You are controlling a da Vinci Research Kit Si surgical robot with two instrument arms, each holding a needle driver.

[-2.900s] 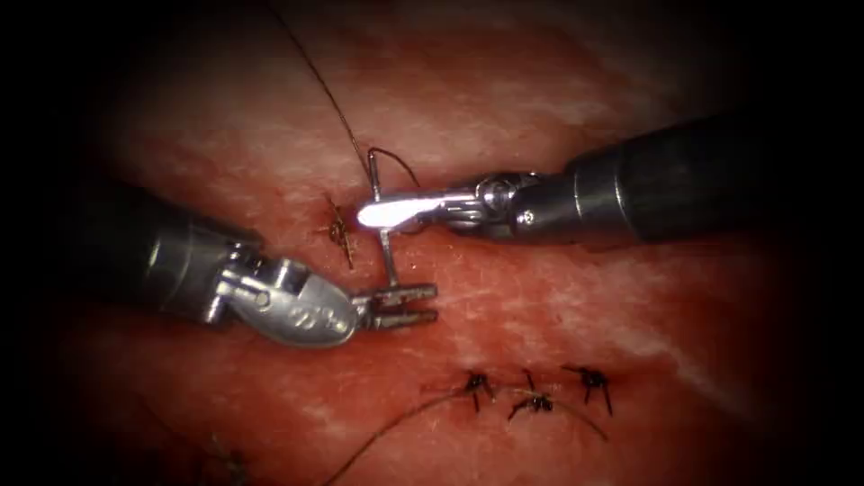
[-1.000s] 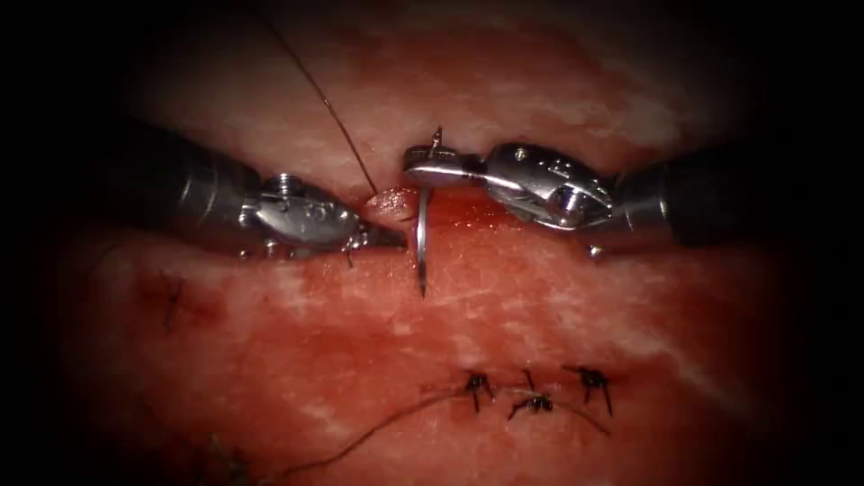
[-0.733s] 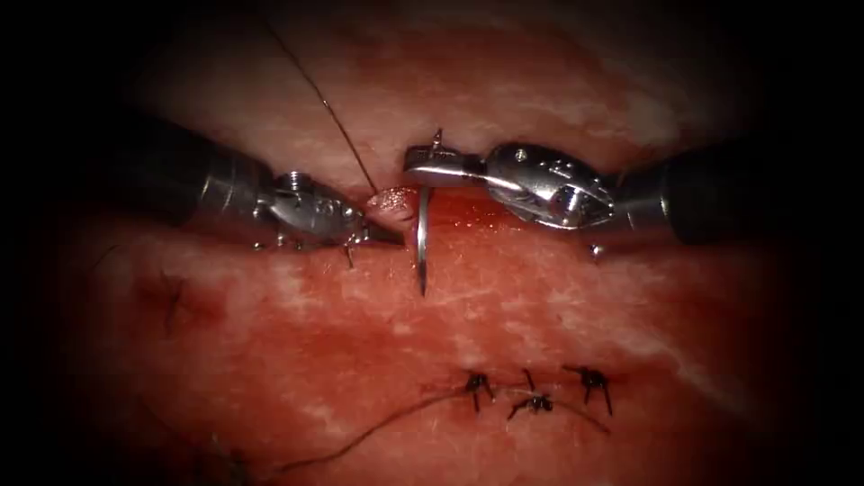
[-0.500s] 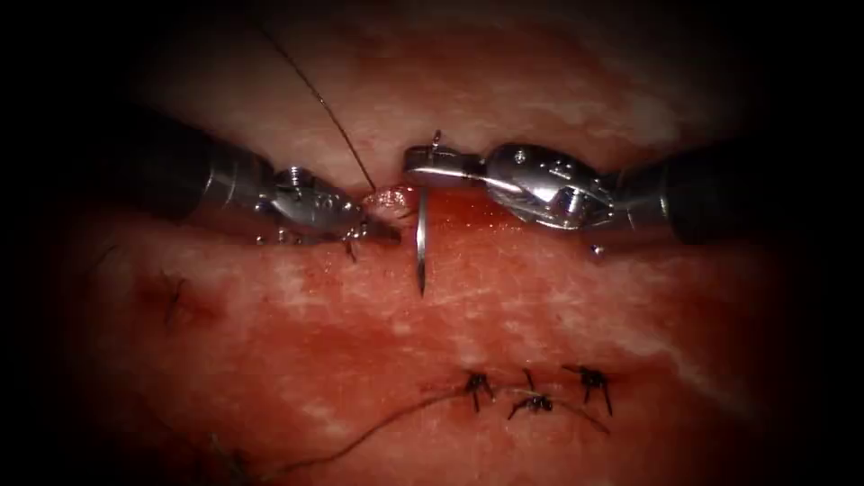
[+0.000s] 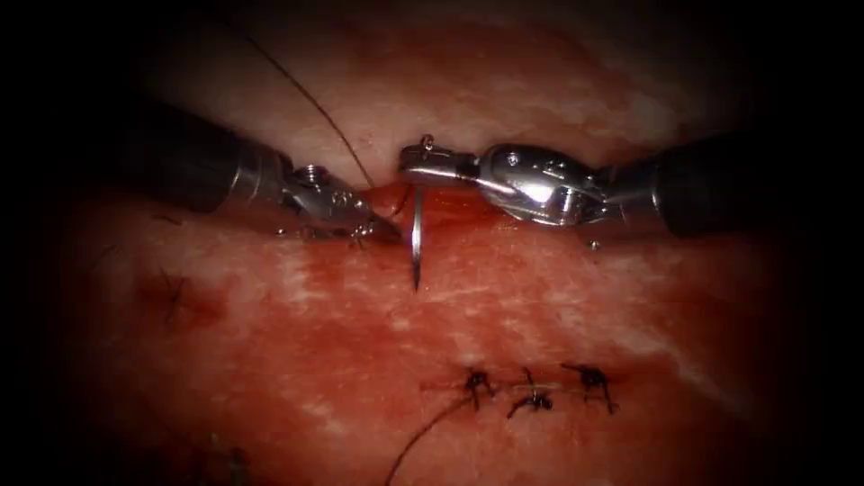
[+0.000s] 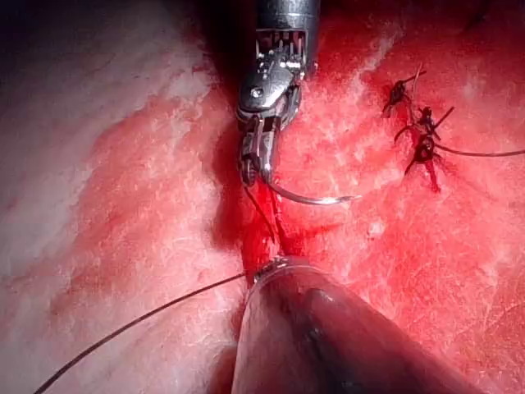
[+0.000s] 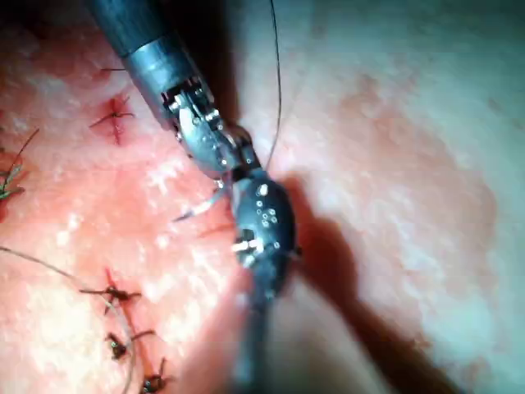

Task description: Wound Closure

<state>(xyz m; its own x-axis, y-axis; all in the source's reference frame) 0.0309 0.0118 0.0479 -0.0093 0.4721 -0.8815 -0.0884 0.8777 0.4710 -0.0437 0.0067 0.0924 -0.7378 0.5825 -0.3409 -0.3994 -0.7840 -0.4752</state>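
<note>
We see the right arm's silver wristed needle driver (image 5: 416, 166) with its jaws clamped on the thin curved steel needle (image 5: 418, 236), close to the thread end of its curve. From that grip the needle's body runs down the endoscope view, nearly at a right angle to the jaws. Its sharp tip rests over the pale-streaked red pork belly tissue (image 5: 558, 306) below the cut (image 5: 463, 207). We judge the needle to be free of the tissue, since the left wrist view shows the whole arc (image 6: 308, 197) bare from jaws to tip.

The left arm's dark-shafted silver needle driver (image 5: 382, 232) comes in from the left. Its tip lies at the edge of the cut, just beside the upper part of the needle and to its left. Whether it grips the tissue, the thread or nothing, we cannot tell (its tip is sunk in shadow against the wound edge).

The fine dark thread (image 5: 310, 99) climbs up and to the left from a point near both tips. Red fluid (image 5: 450, 214) pools in the cut under the right tool.

By our reading, the needle tip points away from both tools, and the left tool is the nearer one to the needle's free body. Three dark knotted stitches (image 5: 531, 396) sit well apart, lower down.
</note>
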